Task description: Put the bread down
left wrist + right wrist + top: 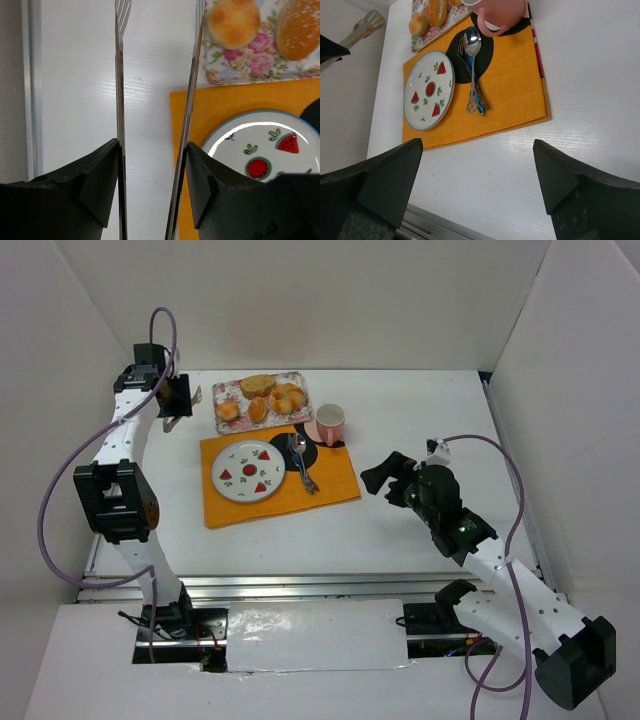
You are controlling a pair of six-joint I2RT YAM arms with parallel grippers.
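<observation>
The left arm [118,455] reaches far forward, its wrist turned so that the left gripper [176,394] faces sideways. Its fingers [100,175] clasp the two blades of metal tongs [120,85] from outside. The blades run straight ahead of the fingers, tips apart. The right arm [500,560] is held well above the table, and the right gripper [477,146] has its jaws spread wide.

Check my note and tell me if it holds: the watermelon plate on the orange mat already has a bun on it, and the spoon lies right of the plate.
One slip: the plate is empty; the small oval bun is on the floral tray, as the top view shows. Plate on the orange mat, spoon to its right: correct.
</observation>
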